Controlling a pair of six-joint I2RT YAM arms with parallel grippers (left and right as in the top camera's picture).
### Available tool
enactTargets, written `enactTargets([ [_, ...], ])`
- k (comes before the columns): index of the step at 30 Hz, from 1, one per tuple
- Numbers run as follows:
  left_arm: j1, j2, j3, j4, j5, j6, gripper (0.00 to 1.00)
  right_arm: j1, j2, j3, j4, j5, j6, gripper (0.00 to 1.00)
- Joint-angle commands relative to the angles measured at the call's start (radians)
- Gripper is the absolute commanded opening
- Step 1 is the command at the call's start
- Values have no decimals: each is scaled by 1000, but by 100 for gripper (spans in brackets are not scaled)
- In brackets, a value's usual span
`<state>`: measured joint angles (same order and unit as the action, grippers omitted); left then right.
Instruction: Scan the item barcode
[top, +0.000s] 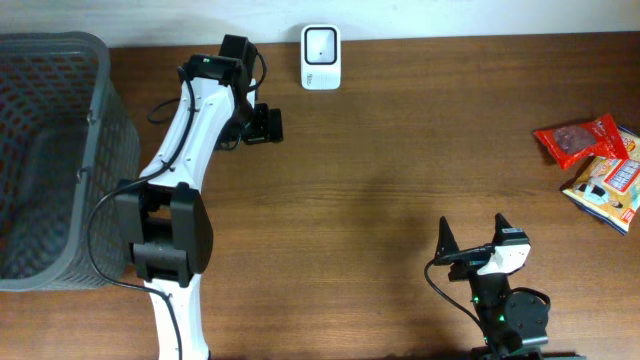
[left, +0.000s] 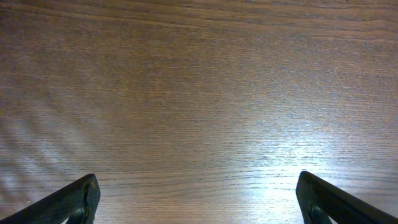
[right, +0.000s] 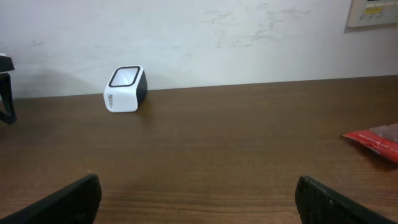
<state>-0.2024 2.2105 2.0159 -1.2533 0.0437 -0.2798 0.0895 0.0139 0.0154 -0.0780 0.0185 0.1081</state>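
The white barcode scanner (top: 321, 57) stands at the table's back edge, its dark window facing up; the right wrist view shows the scanner (right: 126, 89) far ahead to the left. Two snack packets lie at the far right: a red packet (top: 582, 140) and a yellow and blue packet (top: 608, 186). The red packet's edge (right: 376, 140) shows at the right of the right wrist view. My left gripper (top: 268, 124) hovers left of the scanner, open and empty (left: 198, 199) over bare wood. My right gripper (top: 472, 236) sits near the front edge, open and empty (right: 198, 199).
A grey mesh basket (top: 105, 130) fills the far left of the table. The left arm (top: 185, 150) stretches from the front edge toward the back. A white wall (right: 249, 37) rises behind the table's back edge.
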Motion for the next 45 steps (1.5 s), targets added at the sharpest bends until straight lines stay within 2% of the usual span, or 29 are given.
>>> enactTargets([
  [1, 0, -4, -2, -1, -7, 2, 99, -6, -11, -10, -2, 1, 0, 98],
  [7, 1, -4, -2, -6, -12, 6, 99, -6, -11, -10, -2, 1, 0, 99],
  [9, 1, -16, -2, -50, -54, 13, 99, -6, -11, -10, -2, 1, 0, 98],
  [12, -11, -76, -15, -36, -61, 13, 99, -6, -11, -10, -2, 1, 0, 98],
  [14, -37, -152, -66, 26, -98, 13, 99, -6, -11, -10, -2, 1, 0, 98],
  [16, -62, -256, -165, 125, -120, 14, 99, -6, -11, -10, -2, 1, 1, 98],
  [18, -79, -395, -327, 261, -120, 62, 99, -6, -11, -10, -2, 1, 0, 98],
  [21, -79, -563, -542, 380, -120, 118, 99, -6, -11, -10, -2, 1, 1, 98],
  [26, -78, -938, -992, 649, -119, 164, 99, -6, -11, -10, -2, 1, 0, 99],
  [30, -78, -1368, -1368, 855, -120, 166, 99, -6, -11, -10, -2, 1, 1, 98],
  [31, -75, -1536, -1472, 884, -126, 166, 99, -6, -11, -10, -2, 1, 0, 98],
  [34, -74, -1811, -1629, 905, -169, 166, 99, -6, -11, -10, -2, 1, 0, 98],
  [37, -74, -2002, -1740, 960, -192, 166, 99, -6, -11, -10, -2, 1, 0, 99],
  [42, 19, -2142, -1883, 1130, -151, 165, 99, -6, -11, -10, -2, 1, 0, 99],
  [45, 69, -2179, -1921, 1174, -100, 161, 99, -6, -11, -10, -2, 1, 0, 98],
])
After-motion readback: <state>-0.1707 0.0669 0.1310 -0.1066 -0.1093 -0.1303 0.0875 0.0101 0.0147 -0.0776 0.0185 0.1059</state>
